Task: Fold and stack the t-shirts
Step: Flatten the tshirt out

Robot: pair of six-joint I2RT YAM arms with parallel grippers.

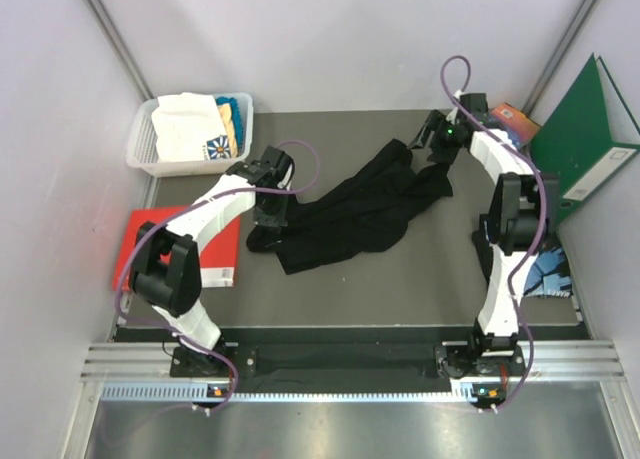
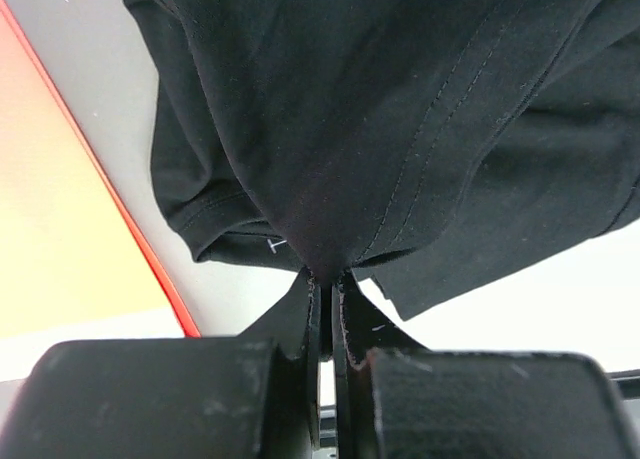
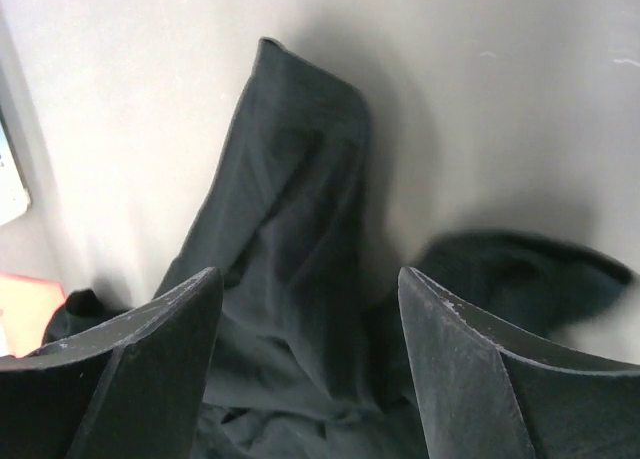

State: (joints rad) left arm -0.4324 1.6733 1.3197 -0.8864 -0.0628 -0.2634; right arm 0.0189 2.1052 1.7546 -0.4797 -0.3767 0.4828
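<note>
A large black t-shirt [image 1: 355, 209] lies crumpled and stretched across the middle of the table. My left gripper [image 1: 270, 211] is at its left end, shut on a pinch of the black cloth [image 2: 330, 239], which pulls up into a peak between the fingers. My right gripper [image 1: 432, 137] is open and empty, above the shirt's far right end; the black cloth [image 3: 300, 279] lies below the spread fingers [image 3: 150, 339]. White and cream t-shirts [image 1: 188, 127] and a bit of teal-blue cloth [image 1: 236, 112] sit in a basket.
A white basket [image 1: 140, 149] stands at the back left. A flat red book [image 1: 140, 244] lies at the left, also in the left wrist view [image 2: 70, 209]. A green binder [image 1: 590, 139] leans at the right wall. A magazine [image 1: 548, 274] lies at the right.
</note>
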